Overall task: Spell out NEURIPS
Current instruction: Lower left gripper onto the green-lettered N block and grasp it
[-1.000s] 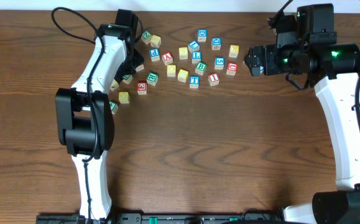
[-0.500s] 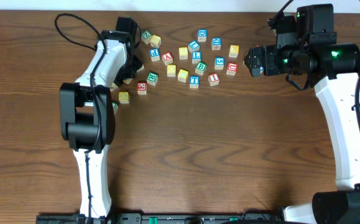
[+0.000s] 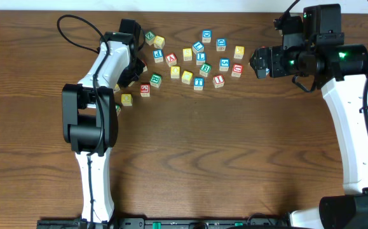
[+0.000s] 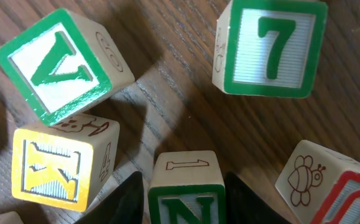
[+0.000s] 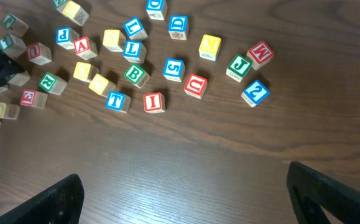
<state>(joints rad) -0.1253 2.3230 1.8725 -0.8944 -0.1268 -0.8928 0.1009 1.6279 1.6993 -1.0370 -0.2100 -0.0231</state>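
Seven letters are wanted, and the first of them is in hand: the N cube (image 4: 186, 202) (green-bordered, with a 1 on its upper face) is framed between the fingers of the left gripper (image 4: 184, 180) at 6 o'clock in the left wrist view. The jaws are set partway closed, one finger hard by each side of the cube. Whether it is actually pinched cannot be told. It is crowded by a V cube (image 4: 61, 62) at 10 o'clock, a K cube (image 4: 58, 165) at 8 o'clock, a 7 cube (image 4: 273, 46) at 1 o'clock and a red-bordered cube (image 4: 332, 186) at 4 o'clock.

Seen from overhead, this gripper is placed at the 9 o'clock edge of the scatter of cubes on the table (image 3: 190, 159). No row is laid out yet on the wood toward 6 o'clock. The right gripper (image 5: 183, 177) is held wide open and empty at 3 o'clock of the scatter. The I cube (image 5: 153, 101) and the U cube (image 5: 195, 85) are seen just beside each other in its camera.

For the next move, a firm grip is judged to be needed. The cube is then to be lifted straight up, so that neighbours are not dragged, and set down toward 6 o'clock with room left for six more.
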